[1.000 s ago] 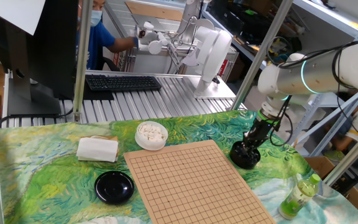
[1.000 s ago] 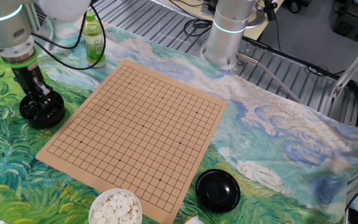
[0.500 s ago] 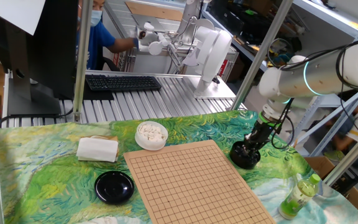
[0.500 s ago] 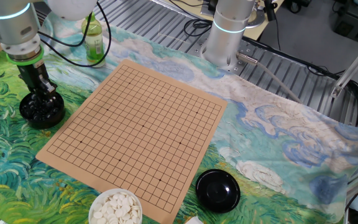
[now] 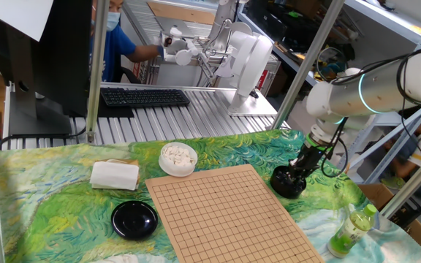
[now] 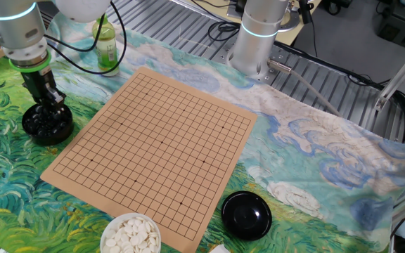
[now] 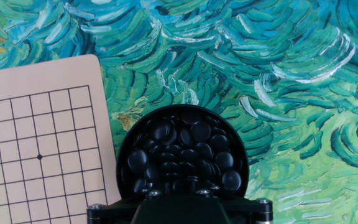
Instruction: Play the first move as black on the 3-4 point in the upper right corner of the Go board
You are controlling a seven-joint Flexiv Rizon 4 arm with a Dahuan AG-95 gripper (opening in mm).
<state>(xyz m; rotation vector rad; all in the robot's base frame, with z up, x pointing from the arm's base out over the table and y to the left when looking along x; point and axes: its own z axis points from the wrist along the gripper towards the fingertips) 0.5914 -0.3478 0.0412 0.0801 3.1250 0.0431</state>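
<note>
Hand view looked straight down into a round black bowl (image 7: pixel 184 163) heaped with glossy black stones (image 7: pixel 180 151), the only black stones in sight; none lay on the Go board (image 7: pixel 36 149). The bowl stood on the painted green-and-blue cloth (image 7: pixel 278 93) just beside the board's corner, not touching it. The board's grid showed a small star dot (image 7: pixel 40 157) near that corner, and every crossing visible there was bare.

The gripper's dark housing filled the bottom edge of this view, and the fingertips were hidden below it, so whether the fingers were apart or together could not be told.

In one fixed view the gripper (image 5: pixel 298 171) hung at the bowl (image 5: pixel 288 183), its tip at or just above the stones; possibly it touched them, but the picture was too small to settle that. The other fixed view showed the same: the gripper (image 6: pixel 46 107) over the bowl (image 6: pixel 47 124), off the board's (image 6: pixel 159 144) corner.

Farther out, a white bowl of white stones (image 6: pixel 131 234) and a black lid (image 6: pixel 246 214) sat near the board's opposite end. A green bottle (image 6: pixel 105 43) stood on the cloth behind the arm, and a folded white cloth (image 5: pixel 114 174) lay near the white bowl.
</note>
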